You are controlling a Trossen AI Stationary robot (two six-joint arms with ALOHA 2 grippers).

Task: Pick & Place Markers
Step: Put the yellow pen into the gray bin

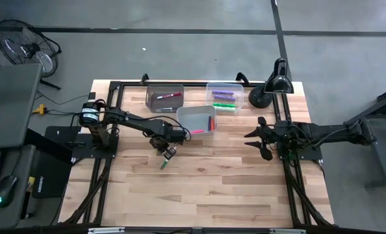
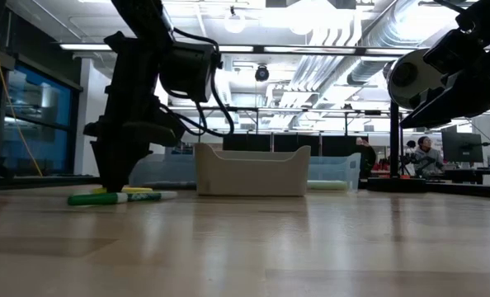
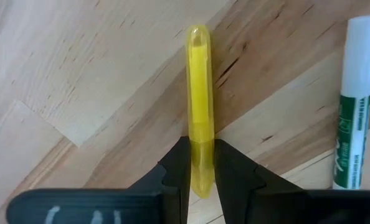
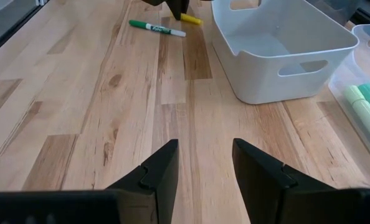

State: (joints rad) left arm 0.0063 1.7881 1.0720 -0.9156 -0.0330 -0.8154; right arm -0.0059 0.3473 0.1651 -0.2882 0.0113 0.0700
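- The tabletop (image 1: 232,175) is pale butcher-block wood with plank seams and darker grain streaks, framed by black rails along its edges.
- The left gripper (image 3: 202,167) is down at the wood near the tabletop's middle, its fingers (image 3: 175,171) pressed against either side of a yellow marker (image 3: 199,99) that lies flat on the planks.
- A green-and-white marker (image 3: 354,93) lies just beside the yellow one, apart from it and also flat on the wood.
- A white bin (image 1: 197,119) stands near the left gripper with pink and red-orange markers inside; behind it are a grey bin (image 1: 165,97) holding a red marker and a clear bin (image 1: 225,95) holding purple and green markers.
- The right gripper (image 4: 205,163) hovers over bare wood at the tabletop's right side, fingers parted and holding nothing.
- A black desk lamp (image 1: 273,83) stands at the far right corner of the tabletop.
- The floor around is grey concrete crossed by dark lines; a floor fan (image 1: 25,44) stands at the left, by a desk with a mouse (image 1: 6,190).
- Beyond the tabletop the room is a large open hall with bright ceiling lights and exposed ducts (image 2: 344,37); a person (image 2: 426,155) sits far off by monitors.
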